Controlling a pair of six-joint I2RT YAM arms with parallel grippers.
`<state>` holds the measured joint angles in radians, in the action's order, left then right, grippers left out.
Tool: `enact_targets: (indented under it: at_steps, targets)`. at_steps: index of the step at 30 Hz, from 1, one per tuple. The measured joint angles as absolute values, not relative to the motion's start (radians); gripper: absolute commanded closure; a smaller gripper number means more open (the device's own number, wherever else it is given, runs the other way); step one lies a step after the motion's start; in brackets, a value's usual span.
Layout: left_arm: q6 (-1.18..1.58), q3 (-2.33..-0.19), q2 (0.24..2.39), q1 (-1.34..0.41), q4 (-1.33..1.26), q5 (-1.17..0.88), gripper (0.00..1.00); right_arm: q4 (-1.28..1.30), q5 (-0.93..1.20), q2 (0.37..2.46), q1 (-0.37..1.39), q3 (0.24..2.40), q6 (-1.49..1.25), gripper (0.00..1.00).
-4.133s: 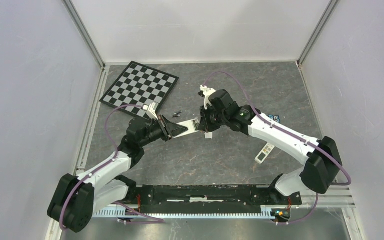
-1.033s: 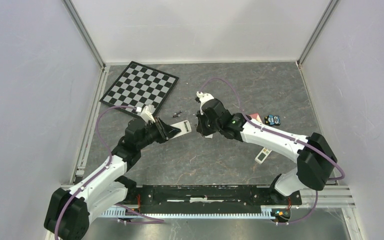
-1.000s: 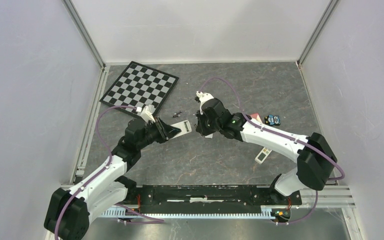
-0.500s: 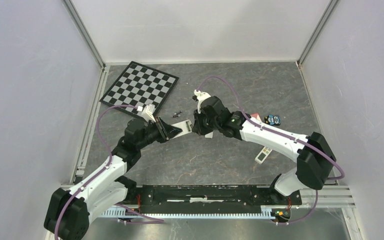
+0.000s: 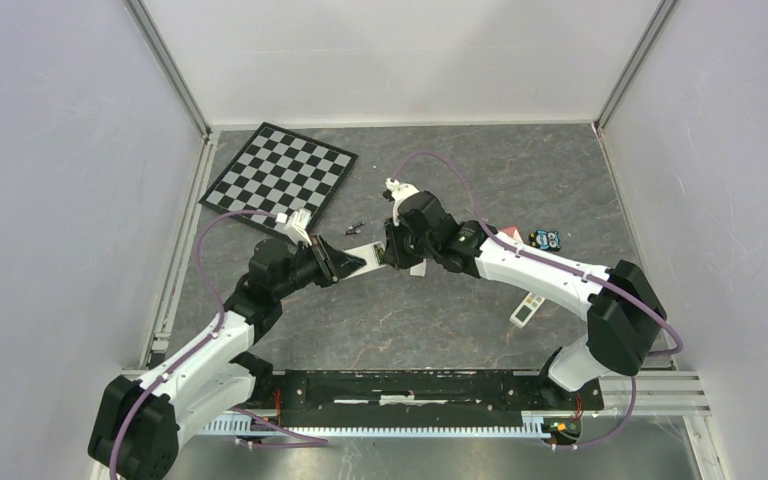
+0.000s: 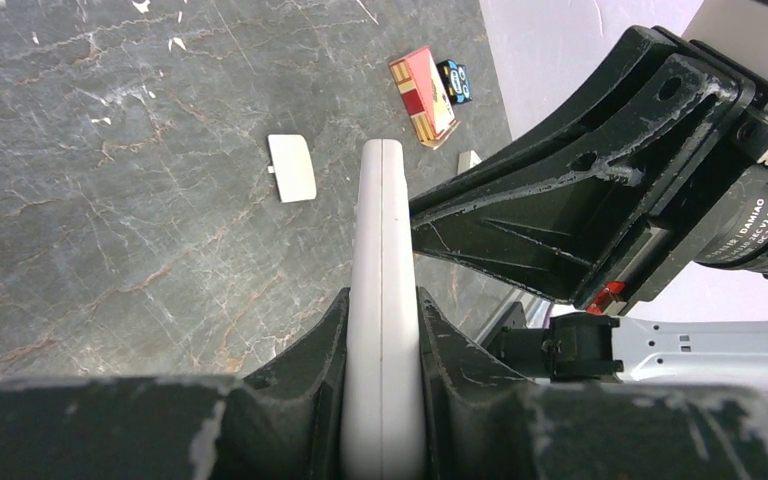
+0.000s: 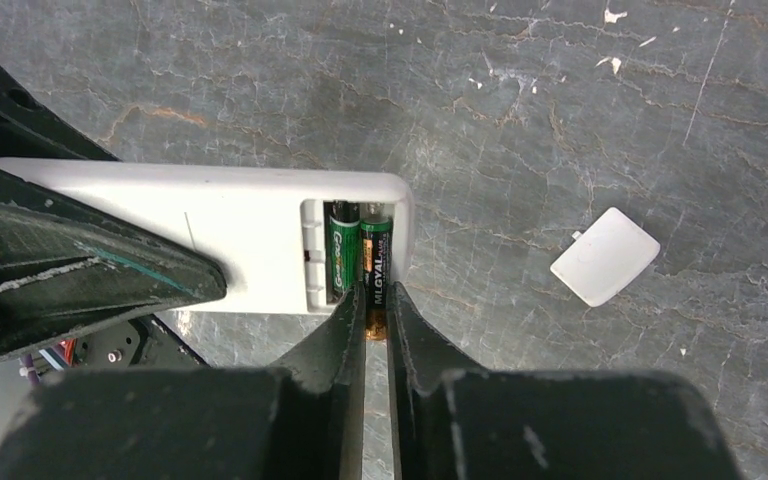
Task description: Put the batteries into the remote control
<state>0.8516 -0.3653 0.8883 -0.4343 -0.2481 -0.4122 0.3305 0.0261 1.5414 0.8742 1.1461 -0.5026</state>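
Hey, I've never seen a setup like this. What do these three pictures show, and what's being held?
Two robot arms stand bolted to a grey table. One picture looks down from above; the other two come from cameras on the wrists. The left hand clamps a white remote control at one end. The right hand has its fingertips at the end of one of two batteries in the open compartment; whether it grips, I cannot tell. On the table lie a small white lid, a checkerboard, a red box and a second remote.

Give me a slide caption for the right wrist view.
Right hand slots a battery into the remote gripped by the left hand.
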Motion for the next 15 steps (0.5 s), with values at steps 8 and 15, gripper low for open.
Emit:
enact_targets:
  at_steps: [8, 15]
  targets:
    - [0.913, -0.365, 0.894, -0.434, -0.249, -0.426, 0.98, 0.336, 0.027, 1.543, 0.868, 1.163, -0.505, 0.76]
    - [0.968, -0.365, 0.899, -0.434, -0.247, -0.431, 0.98, 0.349, 0.043, 1.548, 0.863, 1.177, -0.508, 0.71]
